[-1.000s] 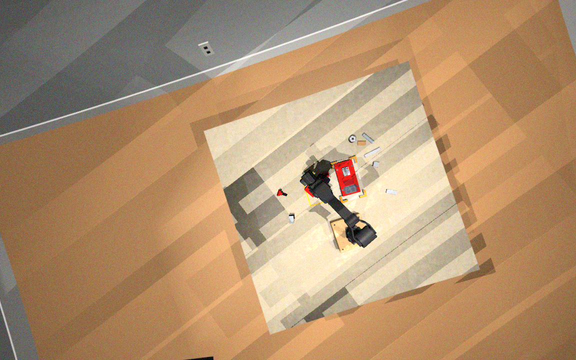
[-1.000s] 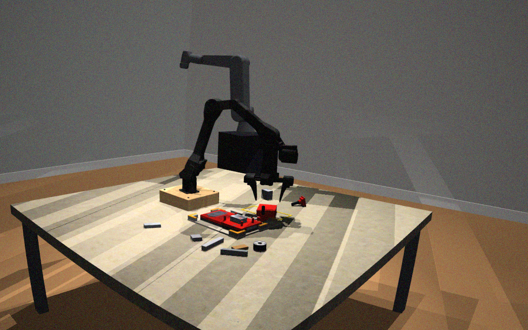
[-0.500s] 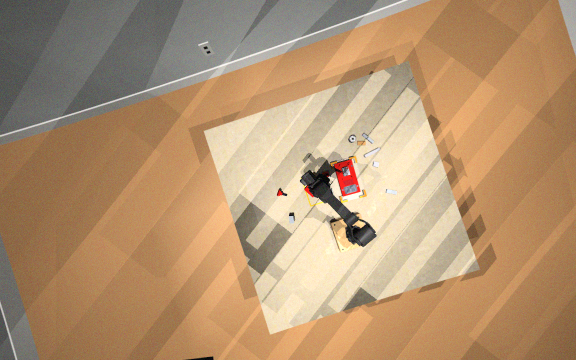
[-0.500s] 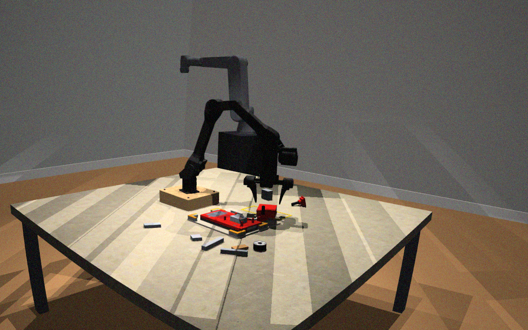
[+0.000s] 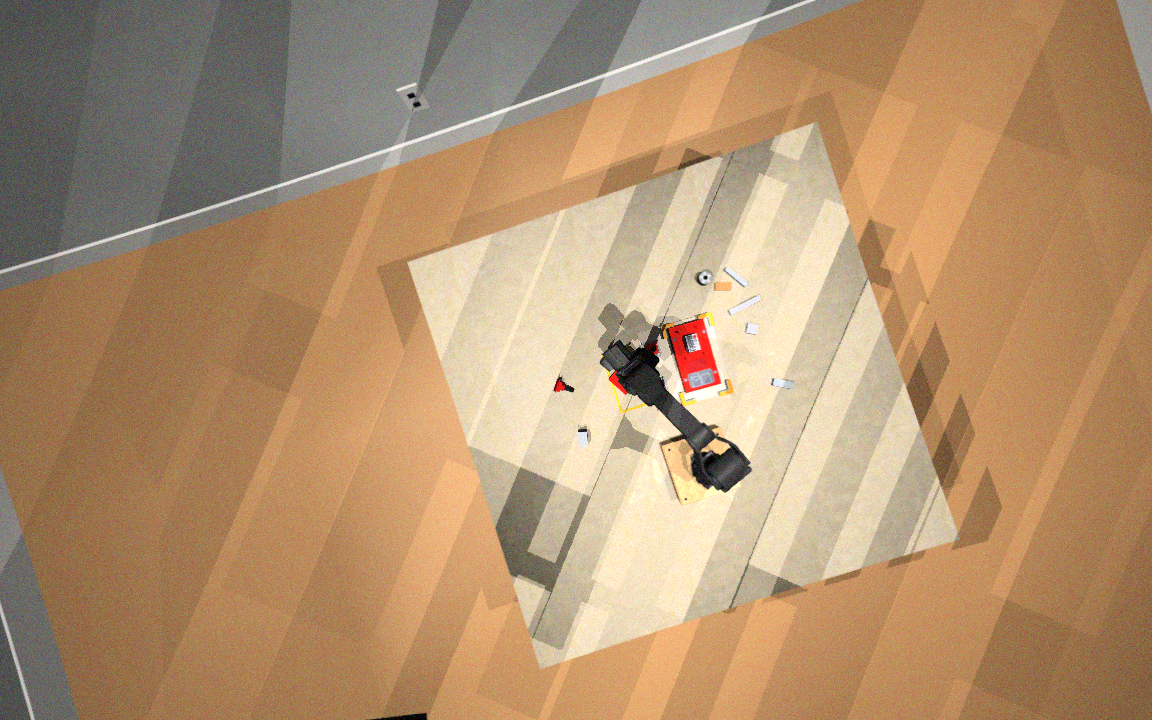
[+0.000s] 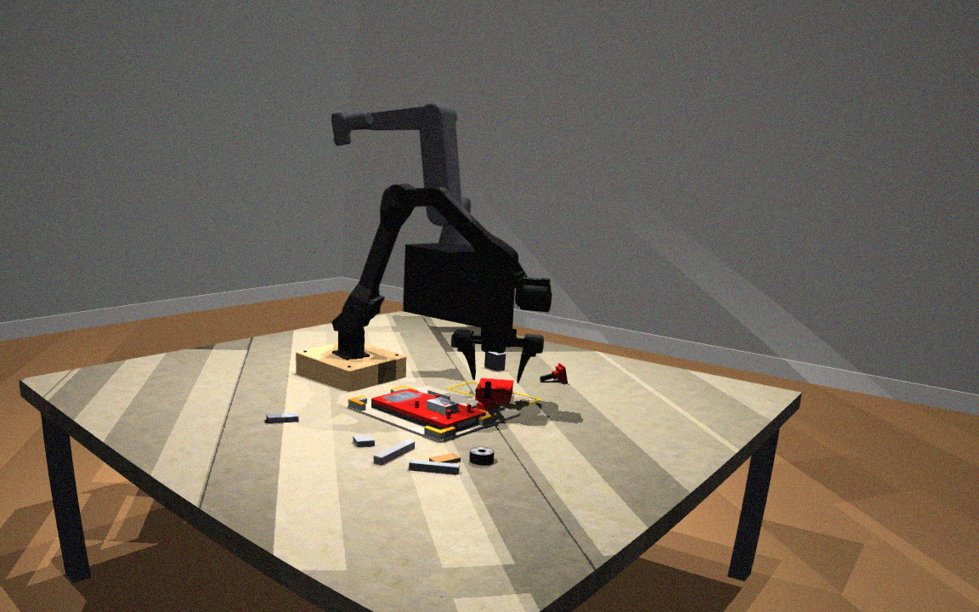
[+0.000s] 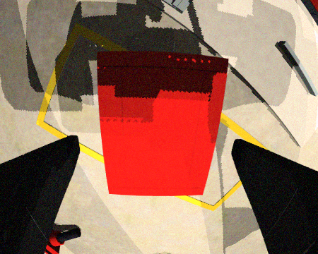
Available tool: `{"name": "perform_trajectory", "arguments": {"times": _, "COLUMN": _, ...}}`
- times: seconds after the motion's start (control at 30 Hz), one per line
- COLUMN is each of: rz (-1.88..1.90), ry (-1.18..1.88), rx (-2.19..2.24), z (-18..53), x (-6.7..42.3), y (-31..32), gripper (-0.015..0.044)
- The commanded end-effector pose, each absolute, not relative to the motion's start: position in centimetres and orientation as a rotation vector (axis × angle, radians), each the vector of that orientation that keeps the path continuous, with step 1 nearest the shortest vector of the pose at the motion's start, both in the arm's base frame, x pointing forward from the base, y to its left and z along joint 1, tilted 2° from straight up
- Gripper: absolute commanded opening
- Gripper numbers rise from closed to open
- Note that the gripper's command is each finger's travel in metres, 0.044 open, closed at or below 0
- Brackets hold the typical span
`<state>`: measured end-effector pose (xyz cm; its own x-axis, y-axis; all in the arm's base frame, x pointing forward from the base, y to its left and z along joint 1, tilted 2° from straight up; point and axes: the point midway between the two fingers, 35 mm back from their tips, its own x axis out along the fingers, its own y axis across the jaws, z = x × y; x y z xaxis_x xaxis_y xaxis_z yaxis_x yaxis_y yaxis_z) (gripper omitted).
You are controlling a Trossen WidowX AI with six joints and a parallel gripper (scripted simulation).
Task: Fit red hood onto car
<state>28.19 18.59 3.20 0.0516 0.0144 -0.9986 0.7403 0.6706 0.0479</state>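
Observation:
The red hood (image 7: 159,137) (image 6: 495,389) lies flat on the table inside a yellow outline (image 7: 244,131) (image 5: 623,407). My gripper (image 7: 157,145) (image 6: 498,365) (image 5: 629,358) is open and empty, pointing down a little above the hood, with one finger on each side of it. In the overhead view the arm hides most of the hood. The red chassis (image 5: 696,367) (image 6: 410,403) sits in its jig with orange corners (image 6: 439,433) right beside the hood. The grey engine block (image 6: 441,405) (image 5: 689,342) is on its deck. The pegs are too small to make out.
A small red part (image 6: 556,373) (image 5: 562,385) and a grey cube (image 5: 582,437) lie beyond the hood. A black wheel (image 6: 482,455) (image 5: 704,277) and grey bars (image 6: 393,451) (image 6: 280,417) lie past the jig. The arm stands on a wooden base (image 6: 318,366).

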Motion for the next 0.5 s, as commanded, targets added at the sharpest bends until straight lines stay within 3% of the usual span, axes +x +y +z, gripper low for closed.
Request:
{"name": "perform_trajectory", "arguments": {"times": 0.0, "rz": -0.626, "ry": 1.429, "rx": 0.671, "z": 2.83, "x": 28.13, "y": 18.49, "gripper": 0.044}}
{"name": "perform_trajectory", "arguments": {"times": 0.47, "rz": -0.626, "ry": 1.429, "rx": 0.671, "z": 2.23, "x": 28.15, "y": 18.49, "gripper": 0.044}}
